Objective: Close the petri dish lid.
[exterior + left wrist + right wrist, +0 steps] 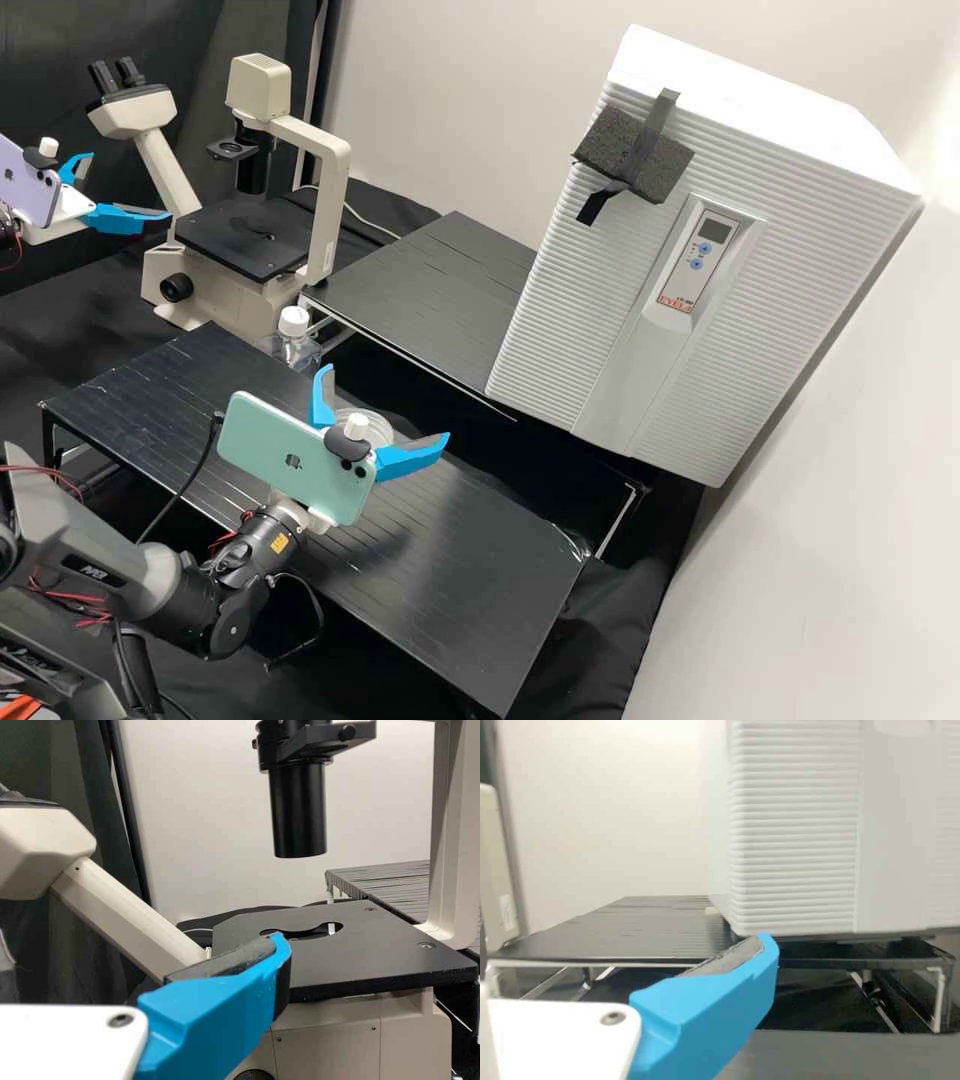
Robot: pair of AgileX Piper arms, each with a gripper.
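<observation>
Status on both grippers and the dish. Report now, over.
Left gripper open, near microscope. Right gripper open, over black stand. Petri dish seen between its fingers; no contact, lid unclear. Phone clip partly blocks high view.

On the front table (480,560), dish (376,425), seen between spread fingers of the right gripper (386,403); near the microscope (330,165), bottle (293,345) and left gripper (130,185), also spread; on the rear table (420,290), white box (560,320) with dark foam (615,145) taped on

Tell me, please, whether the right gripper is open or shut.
The right gripper is open: in the high view its blue fingers stand wide apart, with the clear dish showing between them.
</observation>
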